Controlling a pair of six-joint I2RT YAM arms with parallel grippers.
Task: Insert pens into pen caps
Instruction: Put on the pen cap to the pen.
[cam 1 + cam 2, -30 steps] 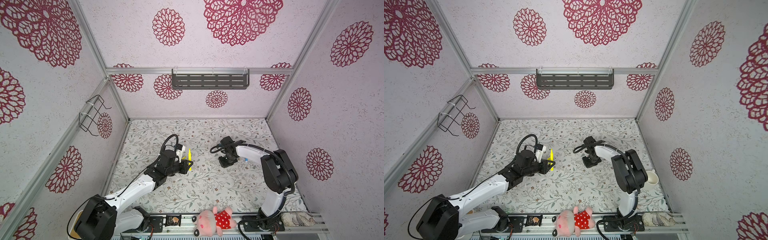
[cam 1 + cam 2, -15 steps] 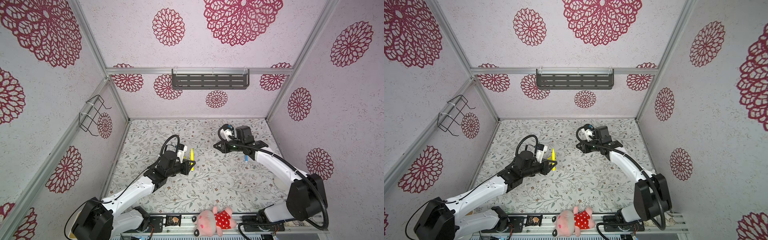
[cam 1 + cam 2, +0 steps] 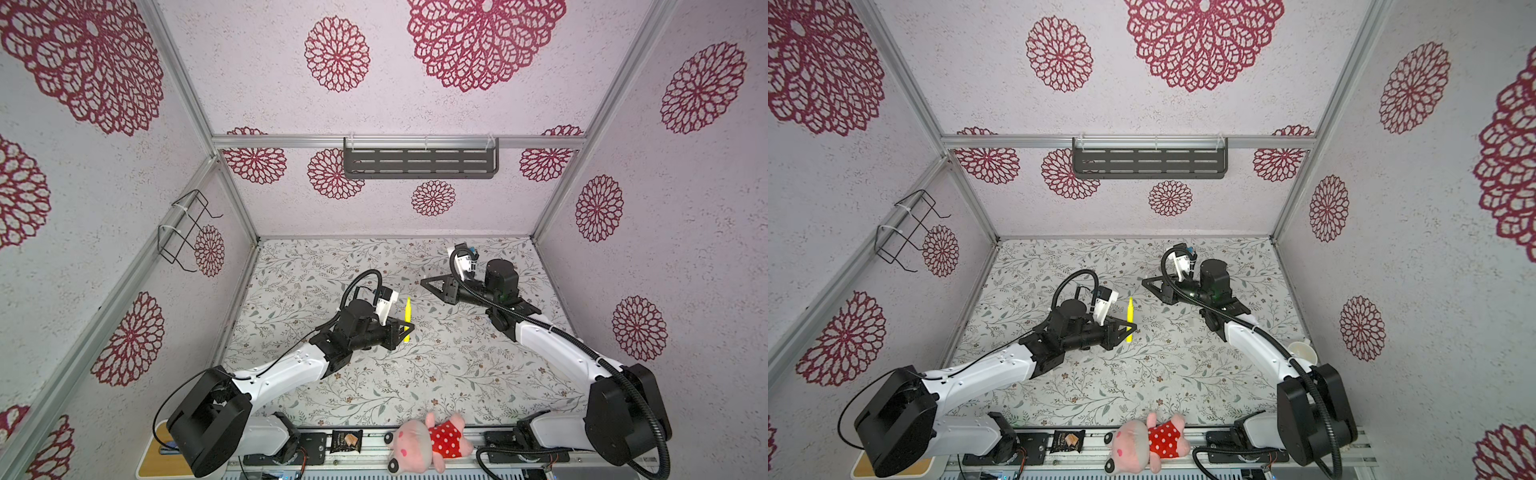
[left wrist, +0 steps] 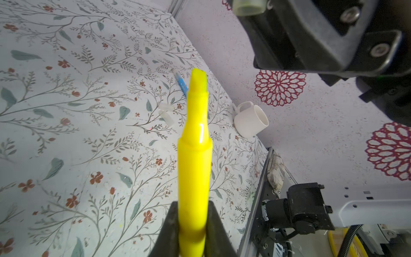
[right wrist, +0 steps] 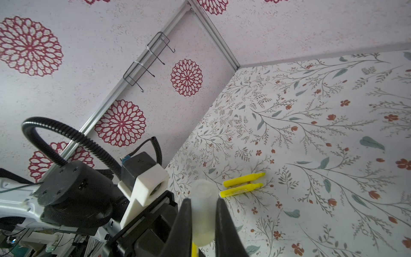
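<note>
My left gripper (image 4: 193, 222) is shut on a yellow pen (image 4: 194, 164), whose tapered tip points up and away from the jaws. Both top views show this pen (image 3: 408, 318) (image 3: 1129, 316) held above the middle of the table. My right gripper (image 5: 203, 213) is shut on a whitish translucent pen cap (image 5: 202, 209). It hovers just behind and right of the pen in a top view (image 3: 424, 283). Two more yellow pens (image 5: 243, 177) (image 5: 241, 190) lie side by side on the cover. A blue pen (image 4: 182, 84) and two loose caps (image 4: 165, 113) lie farther right.
A white mug (image 4: 251, 121) (image 3: 1304, 351) stands upright by the right wall. A pink plush toy (image 3: 428, 440) and a snack packet (image 3: 347, 441) sit on the front rail. A dark shelf (image 3: 419, 162) hangs on the back wall, a wire rack (image 3: 187, 228) on the left wall.
My right arm has lifted off the table, stretched out and turned its gripper toward the left one. The left gripper with the yellow pen has shifted slightly right.
</note>
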